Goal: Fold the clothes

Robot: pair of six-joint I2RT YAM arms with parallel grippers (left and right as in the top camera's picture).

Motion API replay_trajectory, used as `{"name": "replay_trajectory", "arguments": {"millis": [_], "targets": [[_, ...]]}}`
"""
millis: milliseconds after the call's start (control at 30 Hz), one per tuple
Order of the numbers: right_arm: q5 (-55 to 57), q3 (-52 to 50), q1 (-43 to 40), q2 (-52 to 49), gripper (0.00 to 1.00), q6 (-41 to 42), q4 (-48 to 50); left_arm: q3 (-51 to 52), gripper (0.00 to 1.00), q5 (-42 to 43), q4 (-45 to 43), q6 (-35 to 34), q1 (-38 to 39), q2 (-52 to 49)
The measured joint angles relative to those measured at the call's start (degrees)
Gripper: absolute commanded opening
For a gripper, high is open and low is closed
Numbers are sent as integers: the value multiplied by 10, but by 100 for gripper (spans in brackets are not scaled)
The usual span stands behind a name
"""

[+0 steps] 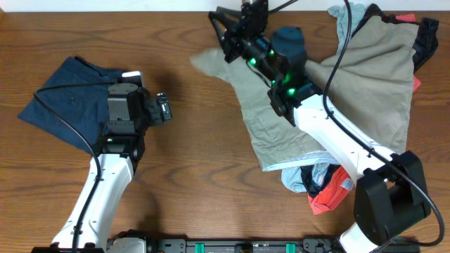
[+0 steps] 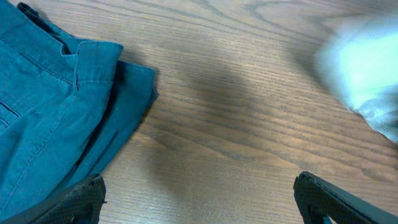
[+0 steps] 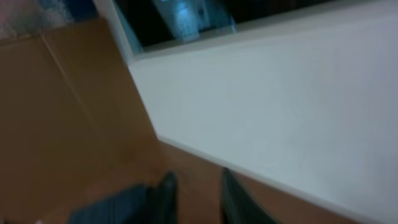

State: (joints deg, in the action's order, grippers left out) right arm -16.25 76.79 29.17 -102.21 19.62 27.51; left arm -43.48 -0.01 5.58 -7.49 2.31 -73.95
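Note:
The khaki-beige shorts [image 1: 271, 123] lie spread on the right half of the wooden table, with one corner reaching left to the top centre. My right arm stretches across them. My right gripper [image 1: 223, 35] is raised near the table's far edge, above that corner. In the blurred right wrist view its fingers [image 3: 196, 193] show a narrow gap with only wood between them. My left gripper [image 1: 163, 109] is wide open and empty over bare wood [image 2: 199, 199]. A pale blurred cloth [image 2: 367, 68] shows at the right of the left wrist view.
A folded blue garment [image 1: 67, 98] lies at the far left, beside my left gripper [image 2: 50, 112]. More clothes are piled around the shorts: a light blue piece [image 1: 288, 39], a black one [image 1: 425, 35] and a red-orange one [image 1: 330, 200]. A white wall [image 3: 280, 93] lies beyond the far edge.

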Motion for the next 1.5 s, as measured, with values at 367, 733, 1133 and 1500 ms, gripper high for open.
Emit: {"name": "replay_trajectory", "arguments": {"millis": [367,733,1133,1500], "targets": [[160,1,-20,-5,99,-82,-355,0,98,0,0,-33,0,0],[226,0,-138,-5,99,-99,-617,0,98,56,-1,-39,0,-2],[238,1,-314,-5,99,-22,-768,0,98,134,-16,-106,86,-84],[239,1,-453,-5,99,-13,-748,0,98,166,-91,-291,170,-168]]}}
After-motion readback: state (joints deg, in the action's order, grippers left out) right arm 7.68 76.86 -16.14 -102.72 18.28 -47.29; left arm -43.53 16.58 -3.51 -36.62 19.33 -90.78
